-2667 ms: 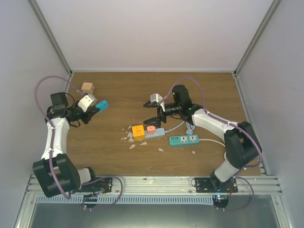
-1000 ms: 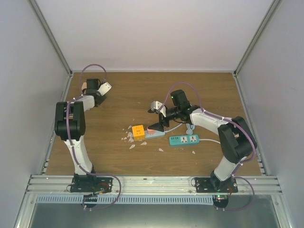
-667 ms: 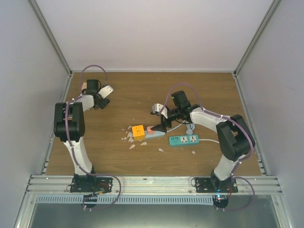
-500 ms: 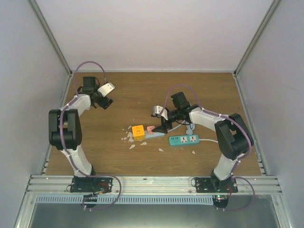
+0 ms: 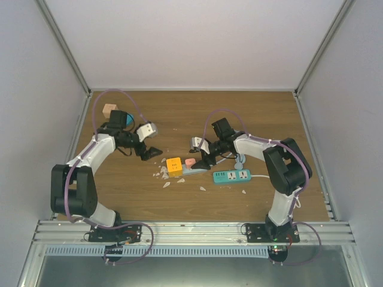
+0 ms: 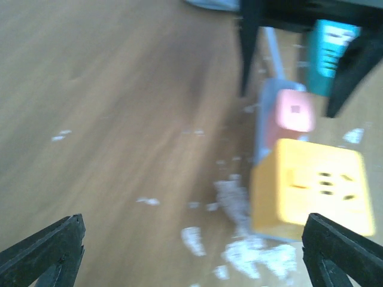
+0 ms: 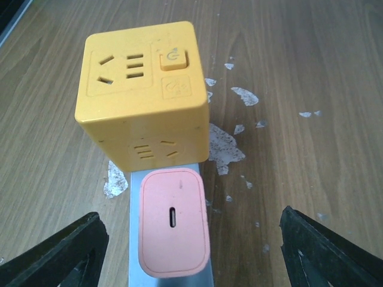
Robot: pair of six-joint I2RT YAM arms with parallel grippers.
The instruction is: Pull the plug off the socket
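Shows just a sliver of long pale grey-blue power strip [image 7: 173, 282], mid-table, beneath smooth rounded salmon-pink plug [image 7: 173, 230] and glossy yellow plastic cube adapter [image 7: 143, 89]. Finds right gripper [image 7: 191, 224] wide open astride plug, gripping nothing; left gripper [image 6: 191, 239] spread, empty, blurred.

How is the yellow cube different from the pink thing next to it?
The cube is yellow; the plug is pink. The cube is bigger and stands taller than the plug. The cube's top has several slots and a button; the plug's top has just one small slot. Both sit side by side on the grey-blue strip.
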